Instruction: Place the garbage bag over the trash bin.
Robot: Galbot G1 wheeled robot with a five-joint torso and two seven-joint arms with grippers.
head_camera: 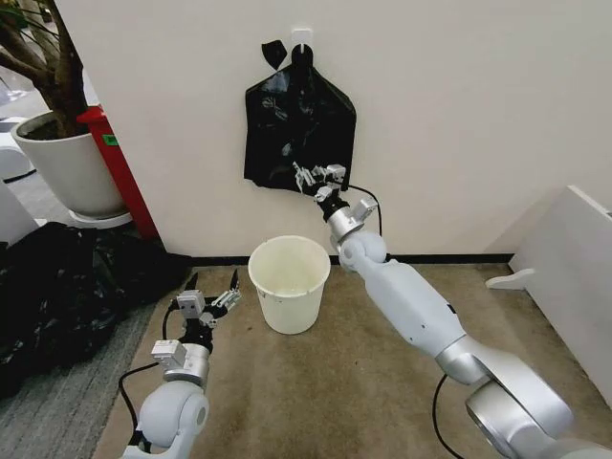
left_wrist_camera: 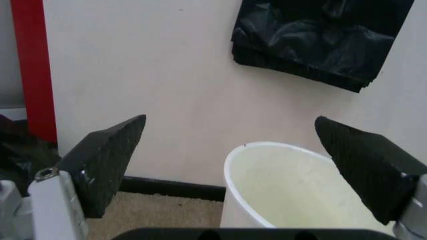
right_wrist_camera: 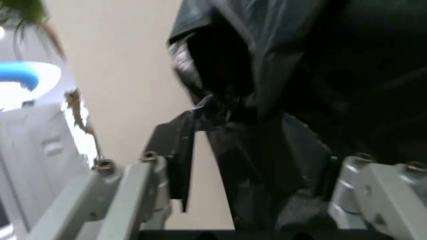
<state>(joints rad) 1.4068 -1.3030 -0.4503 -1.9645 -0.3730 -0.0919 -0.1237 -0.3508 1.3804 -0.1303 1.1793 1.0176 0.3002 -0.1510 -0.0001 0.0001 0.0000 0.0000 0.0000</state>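
Reaching up, right gripper (head_camera: 318, 178) has its jaws spread around the garbage bag's (head_camera: 298, 124) lower edge on the wall hook. Thin, slippery film: pinch near the hem. Left gripper (head_camera: 211, 295) waits wide beside trash bin (head_camera: 289, 283).

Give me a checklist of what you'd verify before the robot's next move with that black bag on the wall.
1. Right end effector at the lower edge of the hanging black bags: ok.
2. Its fingers open with plastic between them: ok.
3. Only one garbage bag between them, not the whole bundle: cannot tell.
4. Bundle on its wall hook: ok.
5. Trash bin upright, open, below the bags: ok.
6. Left end effector open, low beside the bin, holding nothing: ok.
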